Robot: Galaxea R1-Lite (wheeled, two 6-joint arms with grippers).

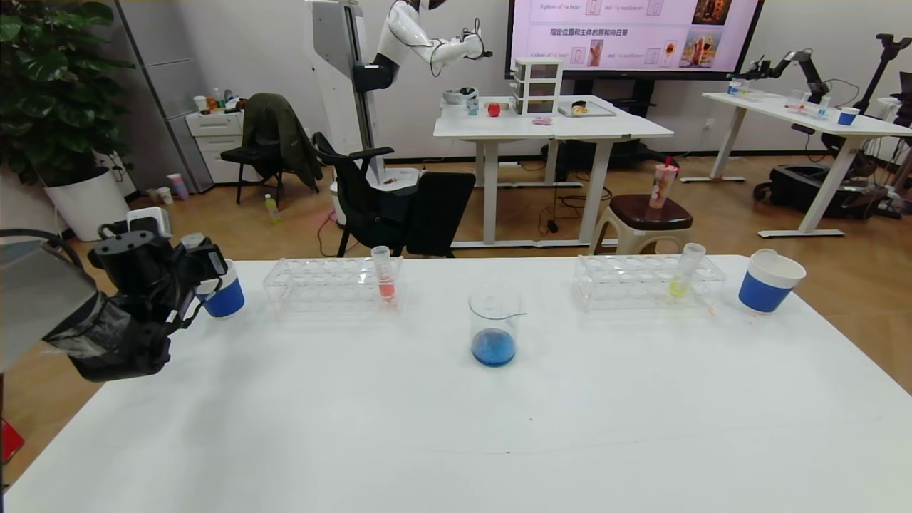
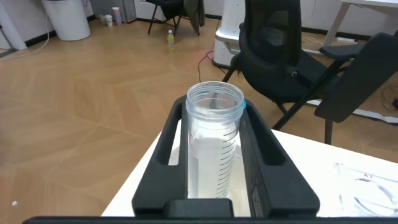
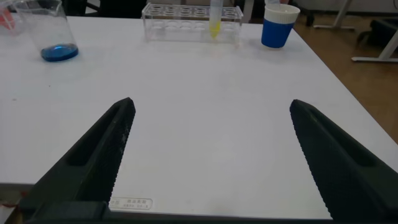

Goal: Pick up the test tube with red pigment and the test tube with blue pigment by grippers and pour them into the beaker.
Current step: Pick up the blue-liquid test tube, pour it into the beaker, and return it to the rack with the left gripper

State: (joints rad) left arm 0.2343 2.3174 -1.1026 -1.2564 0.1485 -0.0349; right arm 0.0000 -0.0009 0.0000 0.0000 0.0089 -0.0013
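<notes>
The beaker stands mid-table with blue liquid at its bottom; it also shows in the right wrist view. The test tube with red pigment stands upright in the left rack. My left gripper is at the table's far left, beside a blue paper cup. In the left wrist view this gripper is partly open around a clear graduated tube with no liquid visible in it. No tube holding blue liquid is in view. My right gripper is open and empty above bare table.
A second rack at the right holds a yellow-liquid tube. Another blue paper cup stands at the far right. Chairs, desks and a stool stand beyond the table's far edge.
</notes>
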